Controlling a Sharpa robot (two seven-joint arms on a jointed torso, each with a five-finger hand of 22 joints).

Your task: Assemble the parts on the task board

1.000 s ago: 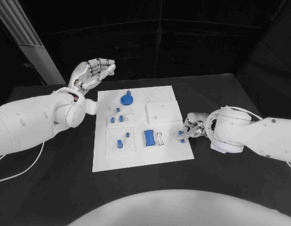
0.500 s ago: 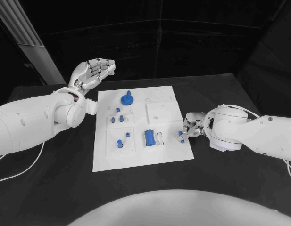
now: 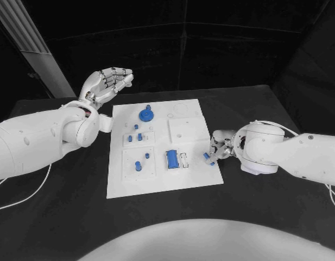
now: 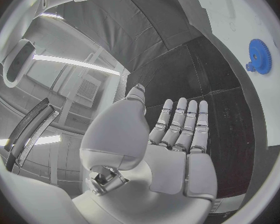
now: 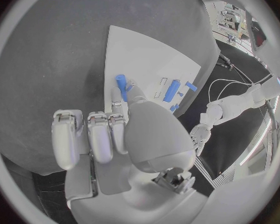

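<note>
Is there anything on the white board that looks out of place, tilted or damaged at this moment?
Nothing looks damaged or spilled. The task board lies flat, with the blue gear and other parts seated on it. The one loose piece is a small blue part, pinched in the right hand at the board's right edge. The left hand is raised, holding nothing.

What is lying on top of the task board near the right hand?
The right hand pinches a small blue part at the task board's right edge. Beside it lies a blue block by a white slot. The arm covers the table behind the hand.
</note>
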